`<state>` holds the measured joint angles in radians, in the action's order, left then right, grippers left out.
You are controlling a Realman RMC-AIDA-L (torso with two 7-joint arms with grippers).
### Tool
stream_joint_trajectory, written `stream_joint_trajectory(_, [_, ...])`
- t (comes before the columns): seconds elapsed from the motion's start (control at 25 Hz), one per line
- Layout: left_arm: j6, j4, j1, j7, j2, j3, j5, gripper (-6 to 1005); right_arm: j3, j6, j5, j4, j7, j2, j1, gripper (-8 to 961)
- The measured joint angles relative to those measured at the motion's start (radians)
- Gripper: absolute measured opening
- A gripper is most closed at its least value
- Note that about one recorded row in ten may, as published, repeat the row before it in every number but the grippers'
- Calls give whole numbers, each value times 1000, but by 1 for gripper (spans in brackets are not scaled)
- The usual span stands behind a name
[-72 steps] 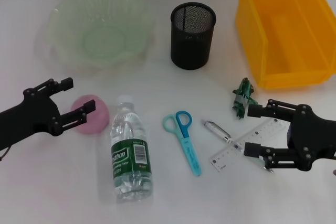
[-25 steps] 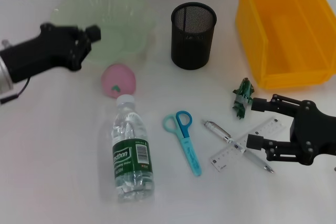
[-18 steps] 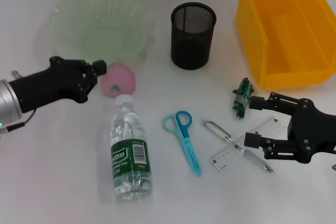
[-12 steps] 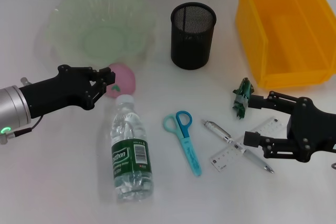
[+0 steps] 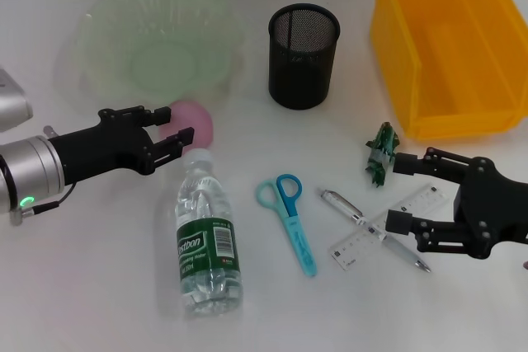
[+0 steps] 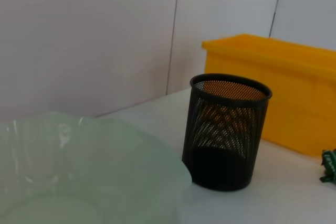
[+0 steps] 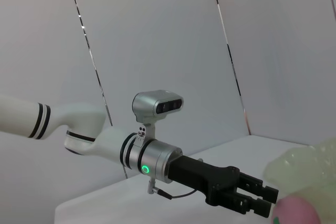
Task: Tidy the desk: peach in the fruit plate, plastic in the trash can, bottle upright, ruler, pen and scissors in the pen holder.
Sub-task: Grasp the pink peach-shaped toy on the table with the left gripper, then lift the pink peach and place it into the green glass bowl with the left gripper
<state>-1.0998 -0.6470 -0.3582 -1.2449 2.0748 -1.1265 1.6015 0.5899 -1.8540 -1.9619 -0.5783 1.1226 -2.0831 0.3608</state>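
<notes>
The pink peach (image 5: 196, 121) rests on the table just in front of the pale green fruit plate (image 5: 153, 39). My left gripper (image 5: 177, 126) is open at the peach's left side, with its fingertips against or very near it. The bottle (image 5: 206, 241) lies on its side below the peach. Blue scissors (image 5: 289, 220), the pen (image 5: 346, 208) and the clear ruler (image 5: 412, 206) lie on the table. My right gripper (image 5: 393, 193) hangs open by the ruler's and pen's right ends. Green plastic (image 5: 381, 154) lies beside the yellow trash can (image 5: 450, 47). The black mesh pen holder (image 5: 303, 55) is upright.
The left wrist view shows the pen holder (image 6: 226, 129), the plate rim (image 6: 79, 171) and the yellow bin (image 6: 273, 93). The right wrist view shows my left gripper (image 7: 257, 203) beside the peach (image 7: 294, 211). A grey wall stands behind the table.
The peach has shifted from the bottle's left up to the plate's front. My left arm swung over the plate, then came back down beside the peach. The right gripper barely moved.
</notes>
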Motion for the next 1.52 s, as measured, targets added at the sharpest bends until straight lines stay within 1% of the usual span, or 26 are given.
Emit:
stream_joint_trajectory(0.28, [67,38,-32,-1,1,-17,0,517,-2,1,0,0,0,0,-2,837])
stream_joint_trajectory(0.6, [129,76,-70,0,4,-18,0,513,-2,1,0,4,0,-1,1,836])
stream_joint_trajectory(0.64, [152,78,-77,0,4,-26,0,513,-2,1,0,6,0,-1,2,836])
stream_joint_trajectory(0.88, [182,78,-80,0,5,-41,-2,408,-2,1,0,15,0,-1,0,836])
stream_joint_trajectory(1.0, [182,78,-81,0,5,-42,-6,312,-2,1,0,25,-3,-1,-1,836])
stream_joint_trajectory(1.12, [174,65,-71,-1,5,-86,-50,239,-2,1,0,26,-3,-1,-5,835])
stream_joint_trajectory(1.28, [174,44,-66,-2,5,-116,-67,156,-2,-1,0,26,-2,-1,-6,835])
stream_joint_trajectory(1.52, [173,19,-62,-2,5,-153,-84,126,-2,-2,0,24,-1,0,-7,835])
